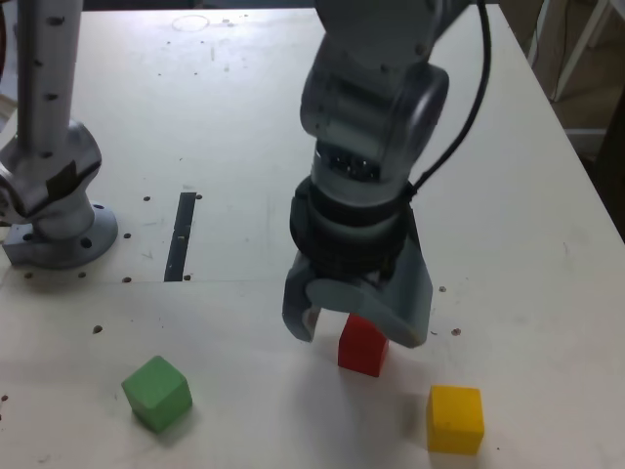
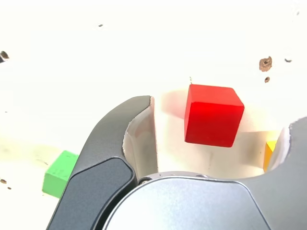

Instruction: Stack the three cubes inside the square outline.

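Table [image 1: 508, 225]: we record a pale, off-white top filling most of the exterior view, marked with small dark screw holes and specks. Its far edge meets a dark background. Beyond its edge at the exterior view's right we see a strip of floor and white furniture legs [image 1: 576, 39], cut off by the frame.

Arm [image 1: 376, 107]: grey, reaching down from the top of the exterior view with a black cable [image 1: 469, 107] along it; its upper part is cut off.

Second grey column with a round base [image 1: 54, 195]: at the exterior view's left, bolted to the table; its top is cut off.

Gripper [image 1: 356, 318]: jaws spread wide, holding nothing, still above the red cube. In the wrist view the cube sits in the gap with clear space to each jaw. The tips do not touch the table.

Black strip [image 1: 181, 236]: narrow, straight, flat on the table, between the column base and the arm.

Red cube [image 1: 362, 346]: on the table, its upper part hidden by the gripper in the exterior view; fully seen in the wrist view [image 2: 213, 115].

Yellow cube [image 1: 455, 418]: near the red one, toward the exterior view's right and front; only a sliver shows in the wrist view [image 2: 269, 154].

Green cube [image 1: 156, 392]: well apart at the exterior view's left, turned at an angle.

Square outline: we cannot find it in either view.

Writing or labels: we can read none.
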